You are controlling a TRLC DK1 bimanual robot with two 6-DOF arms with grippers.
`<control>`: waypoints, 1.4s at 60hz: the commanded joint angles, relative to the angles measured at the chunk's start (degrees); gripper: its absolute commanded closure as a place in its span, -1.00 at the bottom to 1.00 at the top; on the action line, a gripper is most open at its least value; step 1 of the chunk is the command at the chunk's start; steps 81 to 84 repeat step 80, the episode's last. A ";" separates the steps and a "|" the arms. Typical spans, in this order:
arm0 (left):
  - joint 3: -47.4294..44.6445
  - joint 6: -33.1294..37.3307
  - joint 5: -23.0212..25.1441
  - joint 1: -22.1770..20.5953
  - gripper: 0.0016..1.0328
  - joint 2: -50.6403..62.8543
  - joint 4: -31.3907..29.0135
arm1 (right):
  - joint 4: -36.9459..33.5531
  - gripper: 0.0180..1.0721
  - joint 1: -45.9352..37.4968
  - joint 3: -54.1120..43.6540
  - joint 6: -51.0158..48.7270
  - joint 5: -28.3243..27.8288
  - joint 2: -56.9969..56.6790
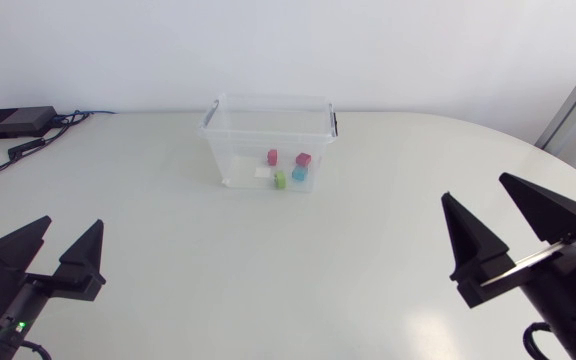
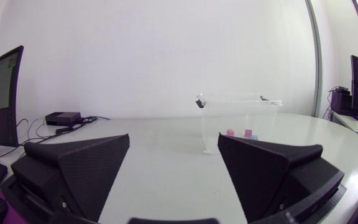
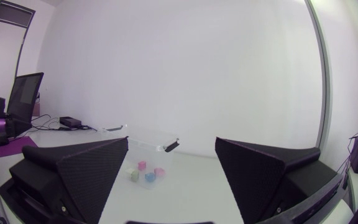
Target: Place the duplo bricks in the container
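Looks pretty much done to me. The clear container [image 1: 230, 150] sits toward the far side of the counter [image 1: 268, 270], and there are four duplo bricks on its floor: a pink brick [image 1: 272, 156], a red brick [image 1: 303, 159], a green brick [image 1: 280, 180] and a blue brick [image 1: 299, 173], all bunched near one end. I can't spot any loose bricks out on the counter in any view. There's also a pale patch [image 1: 261, 173] in the box next to the green one. It might be a white brick or just a label, too washed out to say.

The left claw [image 1: 70, 224] and right claw [image 1: 476, 188] both hang at the near corners, well apart from the box, fingers spread wide with nothing between them.

The only other thing around is a black box [image 1: 13, 122] with cables [image 1: 63, 125] at the far left corner, nowhere near the container. Nothing's in the way, and I'd guess there's nothing left to pick up.
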 commanded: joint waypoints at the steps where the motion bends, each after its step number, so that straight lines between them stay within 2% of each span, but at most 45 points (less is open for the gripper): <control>1: -0.95 0.66 0.57 -0.19 -0.93 -0.67 0.67 | -1.63 -0.93 0.52 -2.49 -1.25 -0.55 -2.33; 16: -0.95 0.66 0.57 -0.19 -0.93 -0.67 0.67 | -4.53 -0.93 -0.53 -5.04 -3.01 -2.22 -5.58; 72: -0.95 -1.70 -2.74 -0.19 -0.93 0.11 0.06 | -8.89 -0.93 -29.56 -8.36 6.22 -10.41 -6.46; 84: -0.95 -1.72 -2.76 -0.19 -0.93 0.12 0.05 | -8.93 -0.93 -29.80 -8.38 6.31 -10.48 -6.46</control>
